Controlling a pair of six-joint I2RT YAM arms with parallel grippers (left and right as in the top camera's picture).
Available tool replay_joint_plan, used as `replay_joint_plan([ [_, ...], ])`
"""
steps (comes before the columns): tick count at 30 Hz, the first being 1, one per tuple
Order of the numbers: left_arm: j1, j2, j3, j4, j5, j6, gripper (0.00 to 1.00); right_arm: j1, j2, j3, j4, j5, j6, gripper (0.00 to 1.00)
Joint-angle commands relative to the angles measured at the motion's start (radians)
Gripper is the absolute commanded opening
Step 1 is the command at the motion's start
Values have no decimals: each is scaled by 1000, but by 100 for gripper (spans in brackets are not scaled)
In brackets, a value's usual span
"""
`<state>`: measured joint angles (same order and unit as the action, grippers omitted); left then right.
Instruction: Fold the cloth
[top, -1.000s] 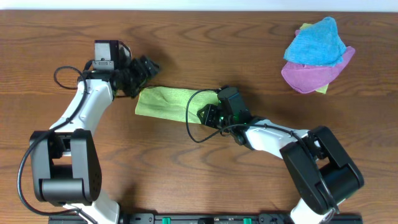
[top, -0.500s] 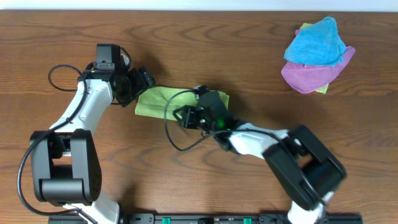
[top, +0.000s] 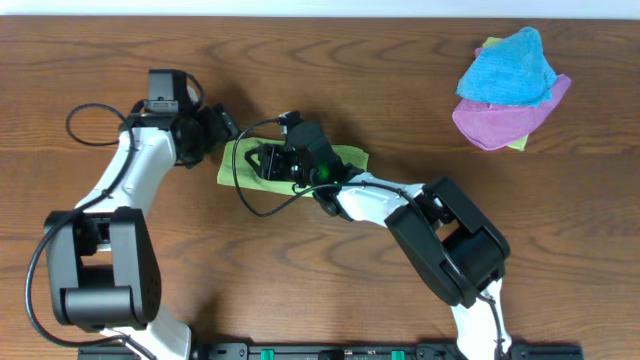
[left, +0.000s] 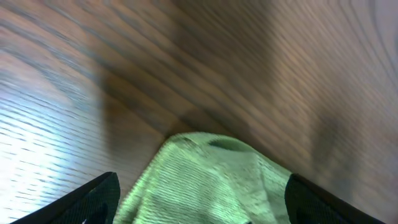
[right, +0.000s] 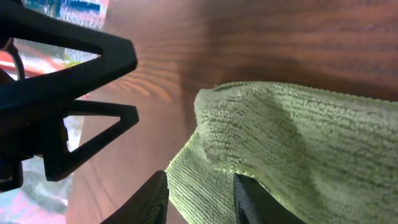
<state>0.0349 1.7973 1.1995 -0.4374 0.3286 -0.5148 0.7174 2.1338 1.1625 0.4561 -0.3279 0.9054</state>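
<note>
right arm (top: 375, 200) swung left over the cloth (top: 230, 170) | right fingers (right: 255, 199) part open above it | left fingers (left: 99, 194) wide

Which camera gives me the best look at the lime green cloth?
The overhead view: it shows the green cloth as a whole folded strip, though partly covered. The left wrist view shows only one rounded end; the right wrist view shows only a bunched edge, close up.

Overhead, the right gripper (top: 258, 160) hides the middle of the cloth (top: 232, 168). Near the far right corner of the table (top: 380, 60), a second lime cloth (top: 517, 143) lies mostly buried under the blue cloth (top: 508, 68) and the purple cloth (top: 500, 122) — only slivers show. The left wrist view is blurred — its bottom edge cuts off the left gripper (left: 199, 202).
</note>
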Motion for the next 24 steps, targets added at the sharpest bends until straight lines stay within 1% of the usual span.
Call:
replay_joint_plan([
  [1, 39, 13, 14, 2, -19, 21, 87, 11, 13, 16, -3, 35, 7, 35],
  [7, 77, 13, 14, 7, 6, 21, 86, 11, 13, 16, -2, 91, 7, 34],
  [13, 81, 13, 14, 8, 13, 21, 86, 11, 37, 23, 31, 104, 8, 33],
  [19, 81, 13, 14, 8, 13, 20, 86, 12, 82, 72, 46, 103, 14, 33],
  [24, 81, 13, 14, 8, 13, 17, 86, 11, 93, 98, 49, 108, -38, 33],
])
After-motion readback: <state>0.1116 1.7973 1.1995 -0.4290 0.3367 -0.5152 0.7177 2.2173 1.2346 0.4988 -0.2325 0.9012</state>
